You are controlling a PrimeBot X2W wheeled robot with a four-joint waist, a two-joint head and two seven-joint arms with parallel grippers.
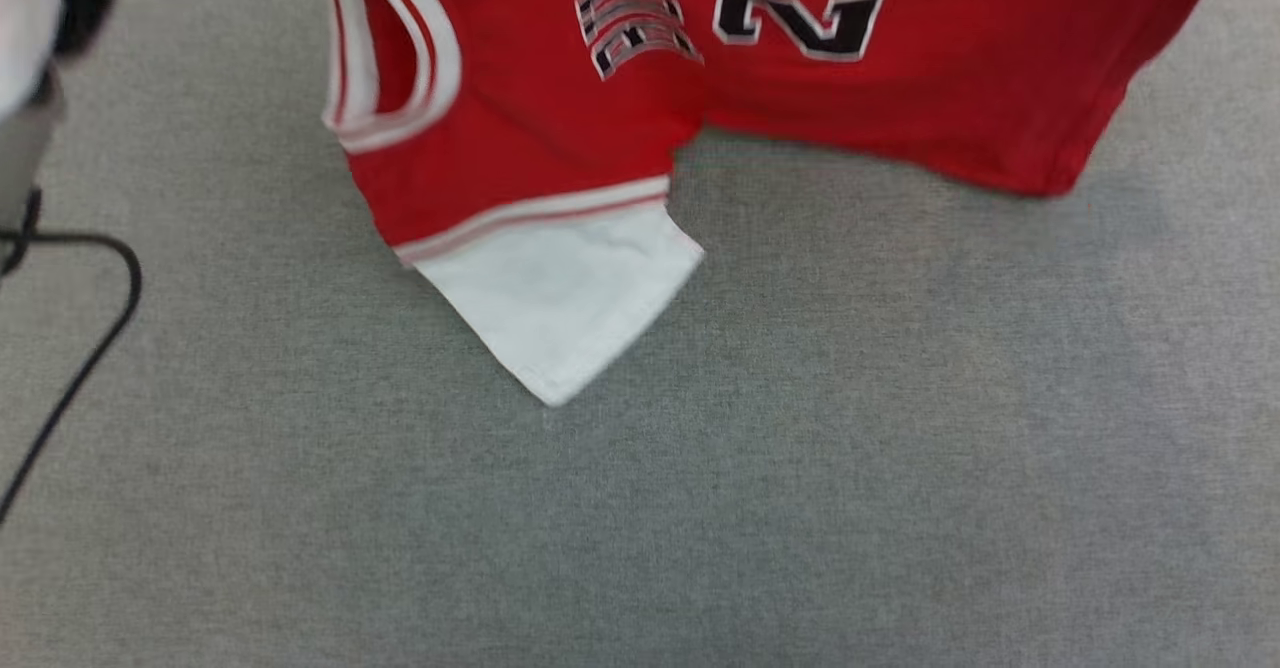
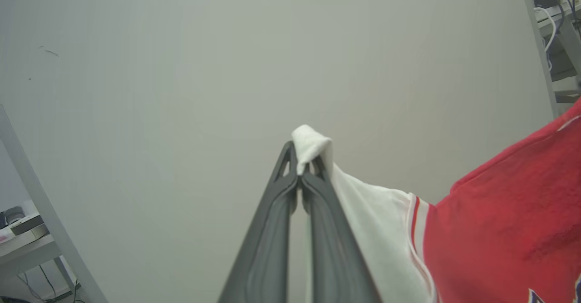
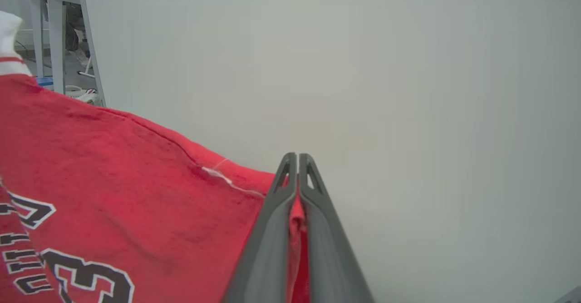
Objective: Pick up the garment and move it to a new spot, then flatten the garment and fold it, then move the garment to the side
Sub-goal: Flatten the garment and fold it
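Note:
The garment (image 1: 880,88) is a red jersey T-shirt with black-and-white lettering, hanging down from the top of the head view above the grey table. One white sleeve (image 1: 565,298) dangles lowest, its tip close over the cloth. In the left wrist view my left gripper (image 2: 300,163) is shut on the white sleeve (image 2: 313,142) of the garment, with a fold of it poking out past the tips. In the right wrist view my right gripper (image 3: 297,167) is shut on a red edge of the garment (image 3: 113,180), which stretches away to the left.
A grey fabric-covered table (image 1: 800,508) spreads below the shirt. A black cable (image 1: 90,348) curves along its left side, beside a pale and dark piece of equipment (image 1: 40,28) at the top left. Pale table legs (image 3: 54,35) and shelving (image 2: 558,31) stand beyond a plain wall.

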